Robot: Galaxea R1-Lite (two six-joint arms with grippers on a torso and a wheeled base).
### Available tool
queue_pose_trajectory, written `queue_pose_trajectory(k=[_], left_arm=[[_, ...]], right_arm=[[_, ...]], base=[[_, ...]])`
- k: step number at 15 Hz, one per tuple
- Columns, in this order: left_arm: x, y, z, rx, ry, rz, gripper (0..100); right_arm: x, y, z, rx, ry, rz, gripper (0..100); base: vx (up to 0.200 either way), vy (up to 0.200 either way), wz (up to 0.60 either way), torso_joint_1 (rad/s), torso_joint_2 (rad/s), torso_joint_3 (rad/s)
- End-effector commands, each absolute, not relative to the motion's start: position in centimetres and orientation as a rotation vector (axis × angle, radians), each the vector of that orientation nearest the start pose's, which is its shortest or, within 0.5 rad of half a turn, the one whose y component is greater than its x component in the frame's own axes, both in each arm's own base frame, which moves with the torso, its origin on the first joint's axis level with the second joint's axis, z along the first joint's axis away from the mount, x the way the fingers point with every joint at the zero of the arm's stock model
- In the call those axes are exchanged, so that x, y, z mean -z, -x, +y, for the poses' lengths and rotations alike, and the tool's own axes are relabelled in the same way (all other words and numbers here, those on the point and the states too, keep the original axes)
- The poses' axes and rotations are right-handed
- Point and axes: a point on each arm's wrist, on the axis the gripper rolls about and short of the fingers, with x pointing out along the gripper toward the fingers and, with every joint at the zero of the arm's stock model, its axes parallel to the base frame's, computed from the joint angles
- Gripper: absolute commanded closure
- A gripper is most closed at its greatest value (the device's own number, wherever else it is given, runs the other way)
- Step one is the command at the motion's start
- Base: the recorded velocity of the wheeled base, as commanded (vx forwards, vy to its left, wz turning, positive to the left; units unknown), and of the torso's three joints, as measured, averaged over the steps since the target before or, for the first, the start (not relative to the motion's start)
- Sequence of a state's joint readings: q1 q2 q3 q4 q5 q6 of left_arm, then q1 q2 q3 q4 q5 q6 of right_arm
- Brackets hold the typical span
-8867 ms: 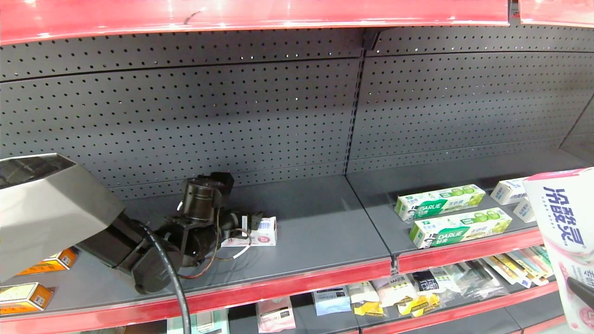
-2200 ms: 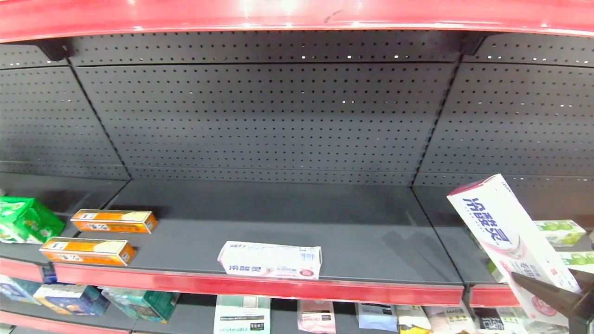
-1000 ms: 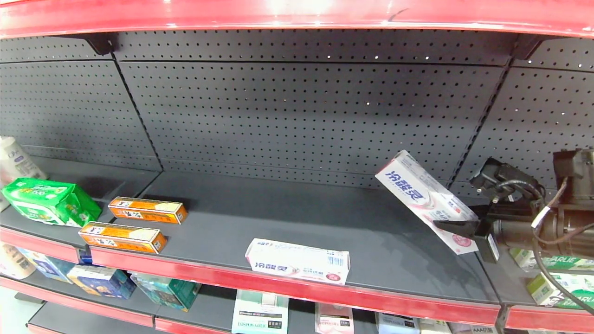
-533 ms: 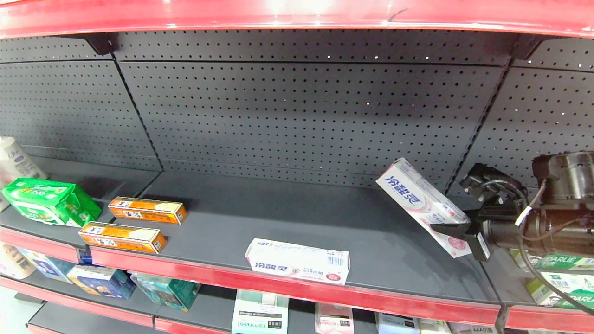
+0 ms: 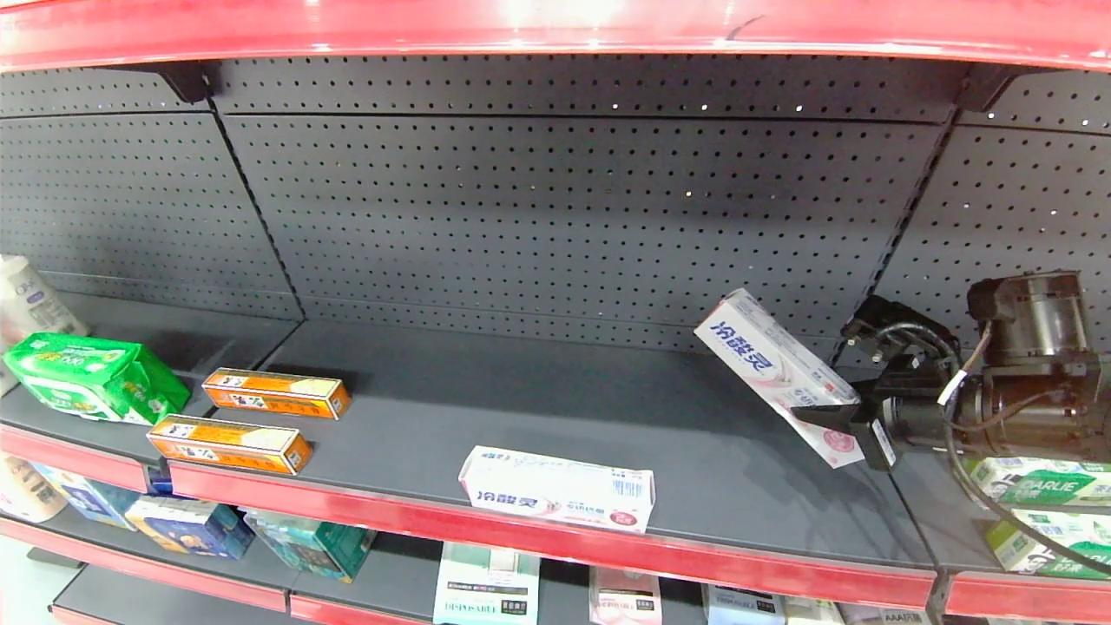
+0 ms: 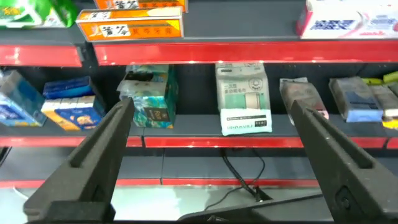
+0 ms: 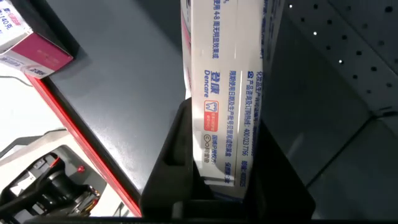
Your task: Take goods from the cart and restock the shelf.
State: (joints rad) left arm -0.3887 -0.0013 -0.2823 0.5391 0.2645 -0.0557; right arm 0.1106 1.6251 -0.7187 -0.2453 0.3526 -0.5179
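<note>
Hovering at three o'clock, the right gripper [image 5: 835,417] clamps an unshelved toothpaste box [image 5: 768,365]; a twin box [image 5: 555,488] lies shelved; the left gripper [image 6: 210,102] gapes empty.

A broad bare stretch of the grey shelf [image 5: 538,404] lies open behind the white toothpaste box [image 5: 555,488] at its front lip, bounded on the left by the rear orange box [image 5: 276,392] and front orange box [image 5: 228,444], on the right by the tilted box [image 5: 768,365] clamped in the right gripper [image 5: 838,418], under the red upper shelf [image 5: 555,26].

White, seemingly pink-trimmed toothpaste box [image 5: 768,369]; grey perforated, red-edged shelf [image 5: 521,408].
</note>
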Motion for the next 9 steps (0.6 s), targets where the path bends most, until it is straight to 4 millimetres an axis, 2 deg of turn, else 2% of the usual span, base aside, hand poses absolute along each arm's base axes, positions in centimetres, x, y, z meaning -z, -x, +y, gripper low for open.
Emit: queue_pose_trajectory(k=[1,4,7,9], left_arm=[[-9.5,4.8,2.7,0.085,-0.01,0.246,0],[-9.5,4.8,2.7,0.062,0.001,0.245,0],[-10.9,3.4,2.2,0.027,-0.008,0.27,0],[-10.5,2.9,1.9,-0.04,-0.01,0.29,0]], right_arm=[[-14.5,-26.0,3.6,-0.604,0.408,0.536,100],[-14.4,-26.0,3.7,-0.604,0.411,0.538,100],[-14.6,-26.1,3.7,-0.6,0.412,0.531,100],[-14.8,-26.1,3.5,-0.594,0.412,0.524,100]], base=[[0.0,0.0,0.0,0.0,0.0,0.0],[0.0,0.0,0.0,0.0,0.0,0.0],[0.0,0.0,0.0,0.0,0.0,0.0],[0.0,0.0,0.0,0.0,0.0,0.0]])
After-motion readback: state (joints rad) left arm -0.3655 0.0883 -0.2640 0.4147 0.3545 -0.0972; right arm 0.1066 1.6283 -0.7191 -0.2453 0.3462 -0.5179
